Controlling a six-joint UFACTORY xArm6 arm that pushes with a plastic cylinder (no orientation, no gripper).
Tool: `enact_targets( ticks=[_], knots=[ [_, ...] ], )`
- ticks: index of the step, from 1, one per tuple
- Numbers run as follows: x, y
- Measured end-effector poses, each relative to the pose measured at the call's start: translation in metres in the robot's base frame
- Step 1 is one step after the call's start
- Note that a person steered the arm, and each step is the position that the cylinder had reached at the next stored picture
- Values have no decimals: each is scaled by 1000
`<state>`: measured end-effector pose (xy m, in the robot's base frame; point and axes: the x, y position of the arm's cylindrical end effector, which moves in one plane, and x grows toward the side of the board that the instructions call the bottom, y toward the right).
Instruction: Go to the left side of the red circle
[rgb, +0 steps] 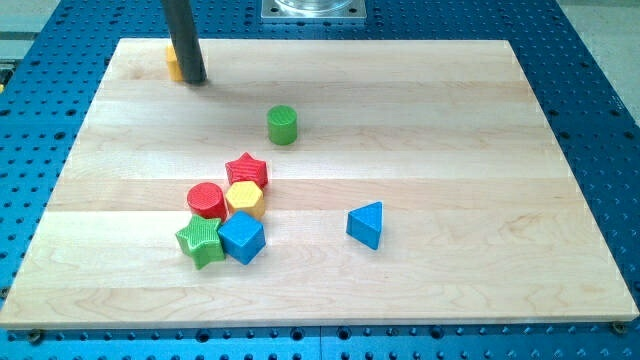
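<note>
One cluster of blocks sits well below and to the view's right of my tip (194, 81), and the red ridged plastic circle (207, 200) lies at its left edge. My tip is bare, clamping nothing, just beside a small orange block (172, 63). Coming in too far rightward, I judge I could knock the circle into the yellow hexagon block (245, 198) touching it. Being round, the circle shows no long axis or heading.

Pale smooth wooden board (400, 120)
</note>
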<state>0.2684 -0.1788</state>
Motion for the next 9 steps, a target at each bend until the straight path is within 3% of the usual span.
enact_targets(
  ticks=[1,2,6,9],
  knots=[
    [-9,-11],
    [-6,51],
    [9,56],
    [194,1]
  ],
)
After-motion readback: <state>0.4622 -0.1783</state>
